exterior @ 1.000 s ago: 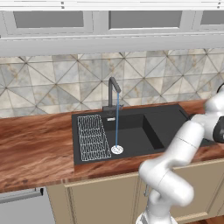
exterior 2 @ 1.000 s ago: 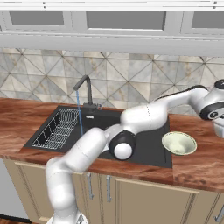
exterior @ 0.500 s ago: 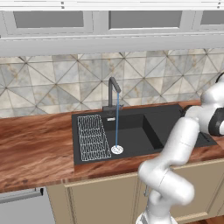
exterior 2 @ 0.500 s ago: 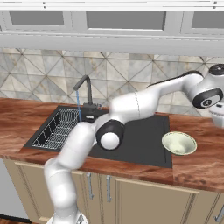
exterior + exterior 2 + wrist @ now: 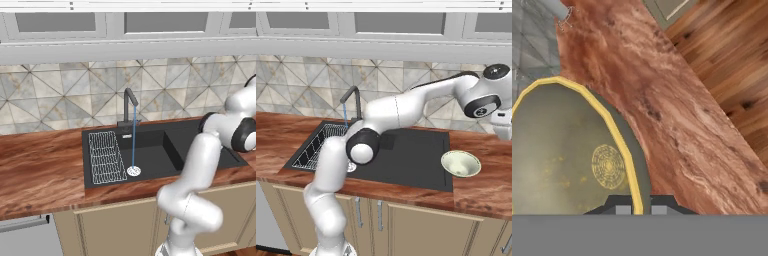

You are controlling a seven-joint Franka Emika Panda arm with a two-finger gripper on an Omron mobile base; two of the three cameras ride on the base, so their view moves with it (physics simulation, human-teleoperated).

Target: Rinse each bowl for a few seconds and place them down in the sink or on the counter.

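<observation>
Not yet gripping the olive-yellow bowl (image 5: 567,155) by its rim, our hand (image 5: 641,209) has its two fingertips either side of the yellow edge, out over the far right of the desk (image 5: 677,125). The pale bowl (image 5: 460,163) rests beside the sink (image 5: 406,157), at its right edge. Water runs from the faucet (image 5: 129,102). We judge the rinse comes next: grip the bowl, then swing it left under the stream.

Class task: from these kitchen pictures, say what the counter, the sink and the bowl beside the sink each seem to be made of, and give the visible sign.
The counter looks like polished wood or wood laminate: reddish-brown with streaky darker grain. The sink seems matte black composite or coated metal: flat dark surfaces with little shine, though its drain looks silvery metal. The pale bowl appears glazed ceramic, perhaps plastic: smooth cream-green with a whitish rim.
</observation>
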